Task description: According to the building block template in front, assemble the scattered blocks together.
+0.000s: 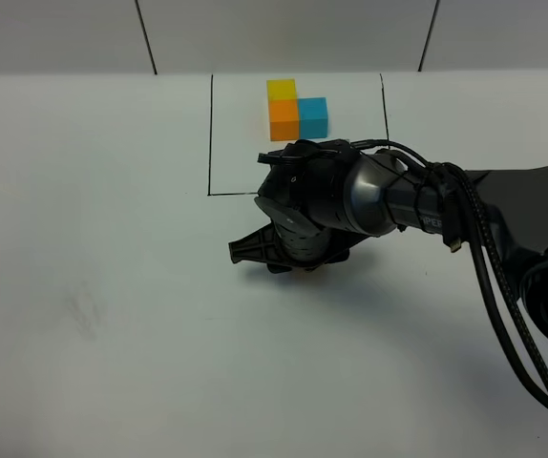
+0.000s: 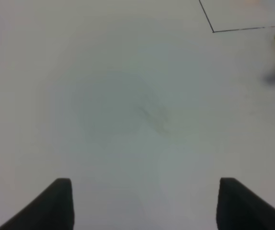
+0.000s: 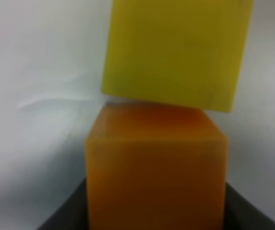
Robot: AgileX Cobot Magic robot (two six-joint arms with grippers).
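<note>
The right tool is reaching down at mid-frame, just below the building block template on the worktop.

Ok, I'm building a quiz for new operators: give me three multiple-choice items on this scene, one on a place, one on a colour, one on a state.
1. Where is the template? A) inside the black-line frame B) left of the frame C) right of the frame
2. Which cube sits between the right gripper's fingers? A) blue B) orange C) green
3. How is the left gripper? A) shut on a cube B) open, holding nothing C) shut on nothing

Answers:
1 A: its three cubes lie within the frame's lines.
2 B: the orange cube fills the gap between the fingers in the right wrist view.
3 B: its fingertips stand apart, with only table between them.
</note>
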